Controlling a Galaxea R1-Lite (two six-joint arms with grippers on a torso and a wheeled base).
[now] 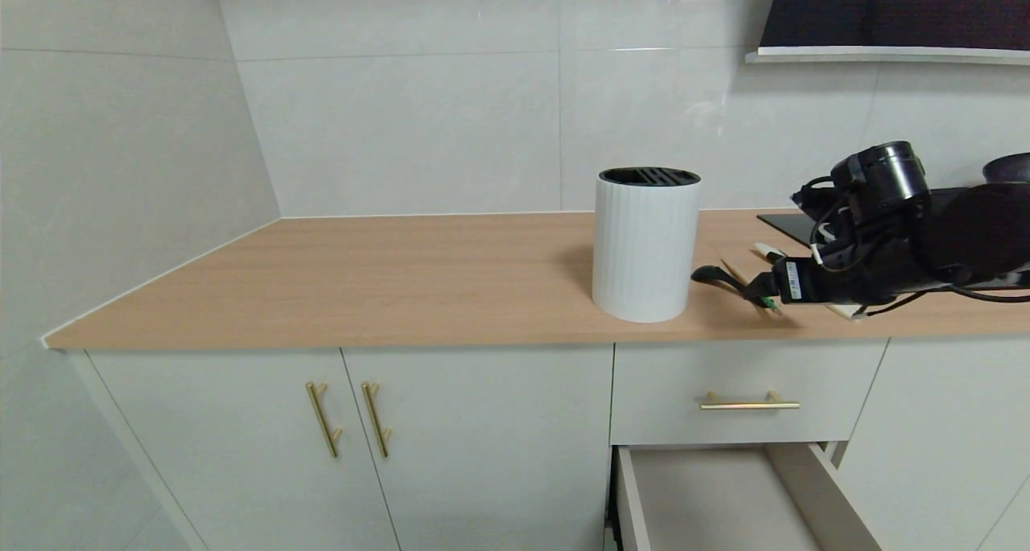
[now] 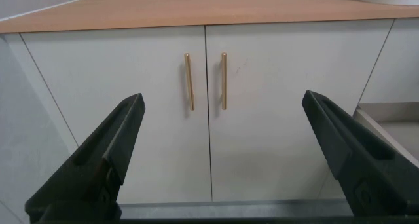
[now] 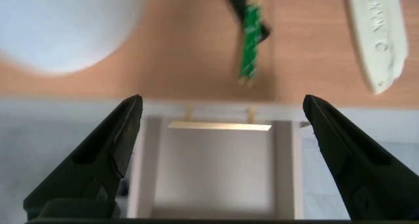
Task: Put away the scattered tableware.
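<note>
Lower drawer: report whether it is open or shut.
Open. The lower drawer is pulled out, its inside showing in the head view, while the upper drawer above it sits flush.

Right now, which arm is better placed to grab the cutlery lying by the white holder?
Right. The right pincer hangs open over the counter edge, close to the green-tipped stick and white handle beside the holder; the left pincer faces cupboard doors below.
</note>
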